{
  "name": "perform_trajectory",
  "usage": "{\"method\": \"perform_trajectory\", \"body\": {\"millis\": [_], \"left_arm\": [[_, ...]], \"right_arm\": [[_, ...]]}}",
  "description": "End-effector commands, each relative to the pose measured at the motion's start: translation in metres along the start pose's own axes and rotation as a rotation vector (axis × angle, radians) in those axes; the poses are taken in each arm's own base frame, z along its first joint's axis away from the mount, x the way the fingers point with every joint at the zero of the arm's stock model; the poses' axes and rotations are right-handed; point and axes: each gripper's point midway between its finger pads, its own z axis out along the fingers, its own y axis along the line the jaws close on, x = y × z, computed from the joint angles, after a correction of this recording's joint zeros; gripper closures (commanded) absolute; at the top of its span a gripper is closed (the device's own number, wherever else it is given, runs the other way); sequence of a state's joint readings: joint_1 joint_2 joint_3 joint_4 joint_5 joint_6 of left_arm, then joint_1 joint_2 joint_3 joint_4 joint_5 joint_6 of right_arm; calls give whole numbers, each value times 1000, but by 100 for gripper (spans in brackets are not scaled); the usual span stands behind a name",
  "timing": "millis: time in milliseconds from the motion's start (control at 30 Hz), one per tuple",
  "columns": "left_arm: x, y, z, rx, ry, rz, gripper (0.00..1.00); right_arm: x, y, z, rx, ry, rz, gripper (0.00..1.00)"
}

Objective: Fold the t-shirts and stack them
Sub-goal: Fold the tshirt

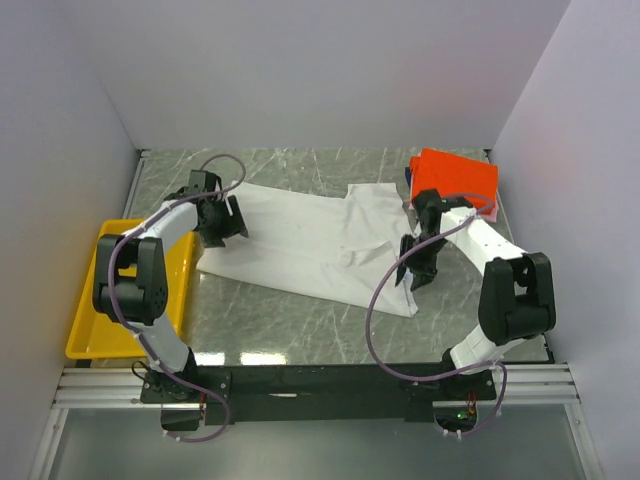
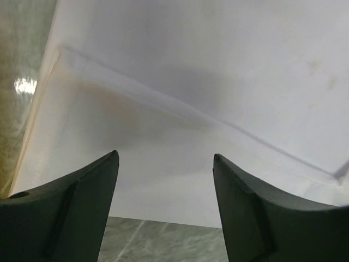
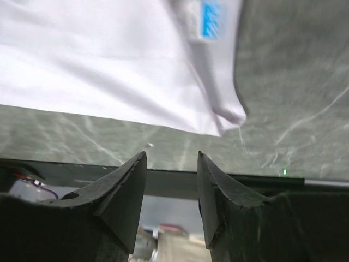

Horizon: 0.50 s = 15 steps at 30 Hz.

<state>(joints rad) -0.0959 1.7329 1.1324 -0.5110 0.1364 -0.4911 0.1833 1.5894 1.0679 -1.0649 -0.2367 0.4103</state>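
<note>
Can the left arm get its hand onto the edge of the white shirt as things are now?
Probably yes. The left hand is open right at the white shirt's edge, with cloth showing between its fingers and nothing in the way. The yellow tray sits off to the side.

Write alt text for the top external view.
A large white t-shirt lies spread across the marbled table, with the left gripper at its left edge and the right gripper at its right edge. A folded orange-red shirt sits at the far right corner; a yellow tray sits at the left.
</note>
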Motion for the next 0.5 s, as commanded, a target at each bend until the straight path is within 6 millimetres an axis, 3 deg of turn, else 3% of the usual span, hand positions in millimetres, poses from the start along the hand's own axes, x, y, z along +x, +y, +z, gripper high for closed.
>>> {"method": "perform_trajectory", "body": {"millis": [0,167,300,467], "left_arm": [[-33,-24,-17,47,-73,27,24],[-46,-41,-11,111,-85,19,24],[-43,-48,2,160,-65,11,24],[-28,-39,20,147,-24,-6,24]], "right_arm": [[-25,16,-29,-29,-111,-49,50],[-71,42,-25,-92,-180,-88,50],[-104,56,-8,-121,-210,-96,50],[-109,57,22,-134,-175,-78,50]]}}
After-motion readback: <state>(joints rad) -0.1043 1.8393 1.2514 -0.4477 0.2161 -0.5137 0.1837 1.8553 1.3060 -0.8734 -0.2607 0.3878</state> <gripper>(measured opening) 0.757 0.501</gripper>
